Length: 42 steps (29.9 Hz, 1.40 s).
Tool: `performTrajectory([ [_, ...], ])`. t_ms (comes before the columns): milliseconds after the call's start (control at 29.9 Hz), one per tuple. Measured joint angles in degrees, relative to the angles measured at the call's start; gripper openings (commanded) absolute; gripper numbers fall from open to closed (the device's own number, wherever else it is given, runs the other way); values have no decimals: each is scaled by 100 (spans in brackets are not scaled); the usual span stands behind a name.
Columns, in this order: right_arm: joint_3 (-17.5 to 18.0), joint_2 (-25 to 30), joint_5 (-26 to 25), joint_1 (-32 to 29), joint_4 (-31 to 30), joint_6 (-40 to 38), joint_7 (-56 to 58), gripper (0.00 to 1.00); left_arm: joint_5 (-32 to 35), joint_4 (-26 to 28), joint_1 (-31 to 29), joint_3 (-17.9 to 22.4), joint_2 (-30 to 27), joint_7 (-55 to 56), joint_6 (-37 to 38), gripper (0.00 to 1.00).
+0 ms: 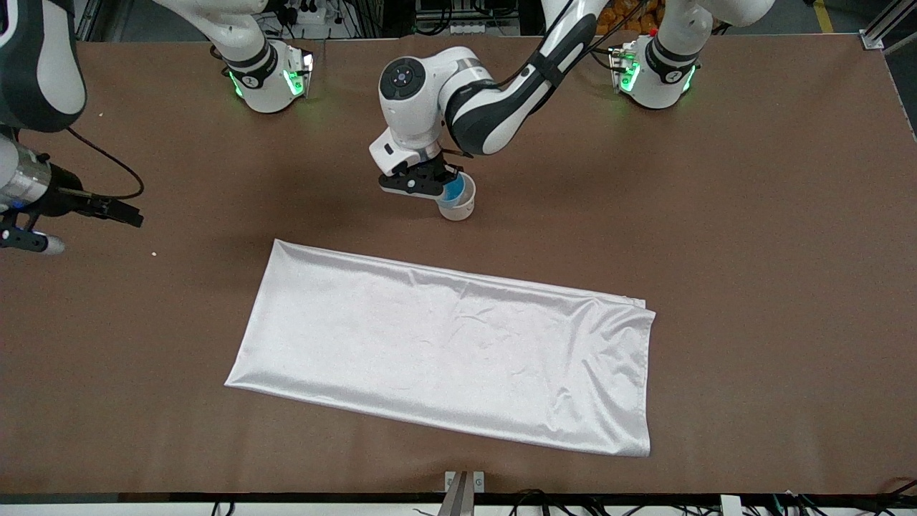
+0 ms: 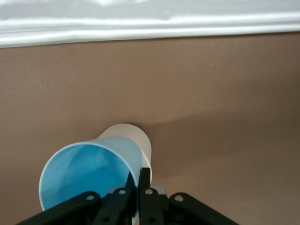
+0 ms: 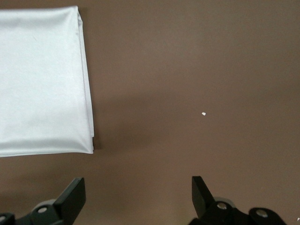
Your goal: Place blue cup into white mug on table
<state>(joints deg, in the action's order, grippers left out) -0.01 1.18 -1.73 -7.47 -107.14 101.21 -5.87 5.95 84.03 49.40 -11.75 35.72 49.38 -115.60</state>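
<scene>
The blue cup sits tilted inside the white mug, which stands on the brown table farther from the front camera than the white cloth. My left gripper is shut on the blue cup's rim. In the left wrist view one finger is inside the blue cup and the other is outside its wall, at the left gripper. The white mug shows round the cup's lower part. Its handle is hidden. My right gripper moves open and empty over the table at the right arm's end, also seen in its wrist view.
A shiny white cloth lies flat across the middle of the table, nearer to the front camera than the mug; it also shows in the left wrist view and the right wrist view. A small white crumb lies near the right gripper.
</scene>
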Motion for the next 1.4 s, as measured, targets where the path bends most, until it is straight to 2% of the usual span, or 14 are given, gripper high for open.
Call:
performTrajectory([
  [234,165,443,0,50,230,-148,284,100,0,21,30,-4,8,0,81,0],
  [401,239,549,3,237,382,-301,563,100,0,65,61,-8,22,0,106,0],
  [434,246,550,3,262,406,-311,573,100,0,71,66,-8,26,0,106,4],
  [468,250,549,3,281,426,-313,585,100,0,73,71,-8,32,0,106,25],
  [501,253,548,3,289,440,-313,595,100,0,74,74,-8,36,0,106,66],
  [535,253,549,3,292,456,-316,609,100,0,74,77,-8,40,0,106,100],
  [1102,211,547,3,271,962,-504,748,100,9,4,38,58,-6,1,160,100],
  [1403,214,432,1,273,1294,-517,748,100,20,-100,-341,123,-513,2,637,100],
])
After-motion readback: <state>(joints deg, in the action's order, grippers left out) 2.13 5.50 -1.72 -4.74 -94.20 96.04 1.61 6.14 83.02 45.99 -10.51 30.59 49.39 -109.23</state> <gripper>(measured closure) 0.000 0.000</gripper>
